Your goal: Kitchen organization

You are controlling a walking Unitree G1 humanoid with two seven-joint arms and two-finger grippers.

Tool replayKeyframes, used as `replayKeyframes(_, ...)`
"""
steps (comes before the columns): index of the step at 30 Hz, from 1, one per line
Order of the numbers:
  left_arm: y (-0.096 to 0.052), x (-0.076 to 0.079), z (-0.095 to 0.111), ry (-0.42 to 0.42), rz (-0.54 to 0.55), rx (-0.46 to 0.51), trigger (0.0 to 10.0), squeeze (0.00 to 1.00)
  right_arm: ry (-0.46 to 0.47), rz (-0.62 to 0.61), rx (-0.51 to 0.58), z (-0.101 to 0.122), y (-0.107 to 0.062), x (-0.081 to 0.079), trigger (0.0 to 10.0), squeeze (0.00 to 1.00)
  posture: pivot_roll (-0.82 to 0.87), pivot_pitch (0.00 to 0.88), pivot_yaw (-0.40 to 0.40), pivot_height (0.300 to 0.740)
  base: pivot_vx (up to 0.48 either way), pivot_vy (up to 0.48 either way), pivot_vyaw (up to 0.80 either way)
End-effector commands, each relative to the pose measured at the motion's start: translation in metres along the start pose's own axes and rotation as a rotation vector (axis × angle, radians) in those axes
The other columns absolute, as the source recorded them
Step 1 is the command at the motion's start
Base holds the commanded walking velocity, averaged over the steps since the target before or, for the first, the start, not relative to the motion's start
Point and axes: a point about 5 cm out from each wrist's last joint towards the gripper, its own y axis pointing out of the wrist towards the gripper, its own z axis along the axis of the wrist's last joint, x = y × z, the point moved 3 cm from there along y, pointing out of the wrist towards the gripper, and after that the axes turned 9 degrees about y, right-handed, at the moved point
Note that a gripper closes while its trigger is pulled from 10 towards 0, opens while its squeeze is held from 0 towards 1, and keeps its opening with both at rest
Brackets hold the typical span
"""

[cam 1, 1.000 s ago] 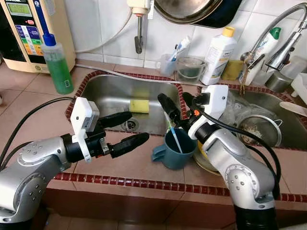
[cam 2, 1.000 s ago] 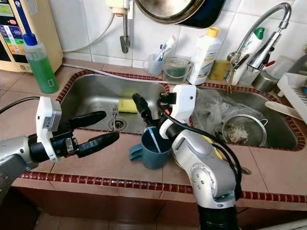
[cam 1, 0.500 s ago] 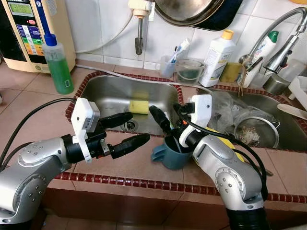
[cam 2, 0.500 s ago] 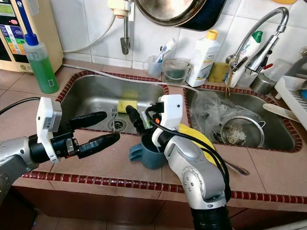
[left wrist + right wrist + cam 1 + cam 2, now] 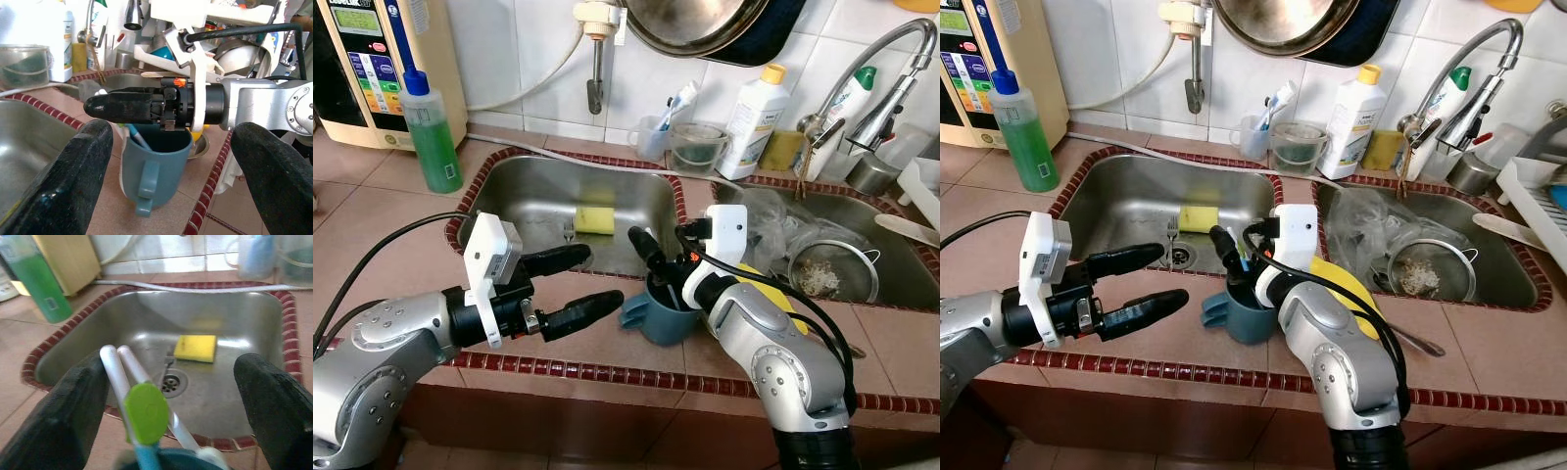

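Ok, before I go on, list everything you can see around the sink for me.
Mug: one, blue, on the counter, utensils standing in it.
Sponge: one, yellow, in the left basin.
Soap bottle: one, green, counter left.
White bottle: one, yellow cap, behind the sinks.
Strainer: one, metal, right basin.
Faucet: one, chrome, right.
Microwave oven: one, beige, far left.
Left end effector: open, beside the mug.
Right end effector: open, over the mug.
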Motion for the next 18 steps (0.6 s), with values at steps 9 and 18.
replayKeyframes(9, 0.001, 0.006, 0.003, 0.012, -0.027, 0.001, 10.0, 0.0, 0.021, -0.04, 0.01, 0.003, 0.0, 0.007, 0.0, 0.0, -0.07, 0.022, -0.13, 0.74, 0.0, 0.0, 0.0)
replayKeyframes(18, 0.0, 0.006, 0.004, 0.004, -0.028, 0.003, 10.0, 0.0, 0.058, -0.023, 0.031, 0.01, 0.002, 0.004, 0.0, 0.0, -0.07, 0.031, -0.131, 0.74, 0.0, 0.0, 0.0)
